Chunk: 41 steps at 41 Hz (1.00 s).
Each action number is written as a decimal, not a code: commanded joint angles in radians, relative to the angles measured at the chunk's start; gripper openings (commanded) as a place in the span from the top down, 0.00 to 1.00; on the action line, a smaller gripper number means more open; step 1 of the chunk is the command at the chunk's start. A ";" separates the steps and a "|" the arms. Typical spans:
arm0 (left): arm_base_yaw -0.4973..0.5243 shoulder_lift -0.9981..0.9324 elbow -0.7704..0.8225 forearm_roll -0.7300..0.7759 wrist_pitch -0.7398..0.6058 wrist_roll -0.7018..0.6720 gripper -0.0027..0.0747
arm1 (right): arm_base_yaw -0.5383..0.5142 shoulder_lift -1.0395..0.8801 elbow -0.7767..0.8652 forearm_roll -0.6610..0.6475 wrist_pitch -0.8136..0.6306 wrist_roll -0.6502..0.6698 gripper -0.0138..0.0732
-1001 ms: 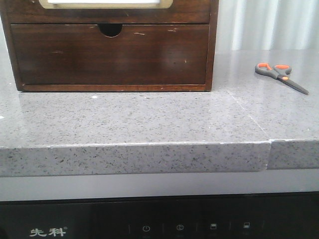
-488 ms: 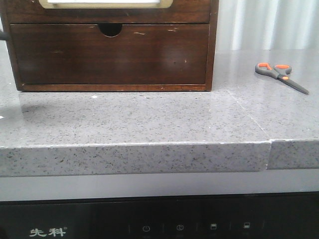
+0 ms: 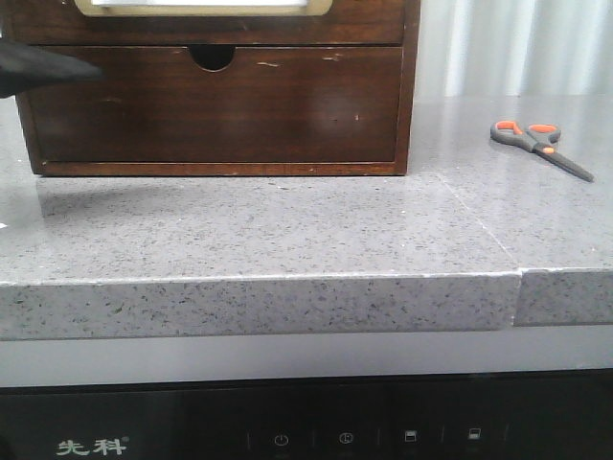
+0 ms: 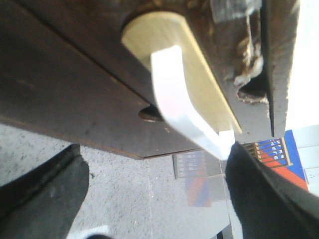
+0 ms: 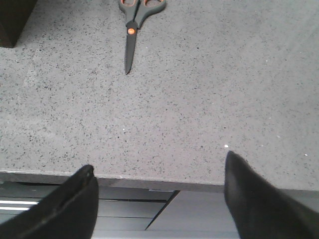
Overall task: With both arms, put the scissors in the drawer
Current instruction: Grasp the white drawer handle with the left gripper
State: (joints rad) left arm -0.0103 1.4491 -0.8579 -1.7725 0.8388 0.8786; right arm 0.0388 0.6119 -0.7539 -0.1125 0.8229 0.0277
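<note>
Fingers (image 4: 40,194) of both arms spread wide, empty; scissors (image 3: 539,146) lie untouched on counter.

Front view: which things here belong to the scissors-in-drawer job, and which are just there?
Job:
- small grey scissors with orange-lined loops, lying on the counter
- dark wooden drawer with brass-framed white panel, shut
- left gripper, open
- right gripper, open

Just there:
- plain dark wooden drawer with half-round notch
- speckled grey stone counter

cabinet (image 3: 215,86) back-left on counter (image 3: 287,230) | scissors (image 3: 539,147) well right, apart
</note>
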 commanded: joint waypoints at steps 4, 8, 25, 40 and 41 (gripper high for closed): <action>-0.004 0.029 -0.095 -0.088 0.067 0.005 0.26 | 0.000 0.008 -0.023 -0.018 -0.065 -0.007 0.21; -0.004 0.053 -0.130 -0.088 0.067 0.005 0.26 | 0.000 0.008 -0.023 -0.018 -0.065 -0.007 0.21; -0.004 0.092 -0.191 -0.088 0.101 0.003 0.54 | 0.000 0.008 -0.023 -0.018 -0.065 -0.007 0.21; -0.004 0.079 -0.185 -0.088 0.171 0.003 0.82 | 0.000 0.008 -0.023 -0.018 -0.065 -0.007 0.21; -0.004 0.074 -0.178 -0.088 0.173 0.003 0.82 | 0.000 0.008 -0.023 -0.018 -0.065 -0.007 0.21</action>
State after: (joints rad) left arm -0.0103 1.5826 -1.0086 -1.7917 0.9230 0.8382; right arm 0.0388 0.6119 -0.7539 -0.1141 0.8229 0.0277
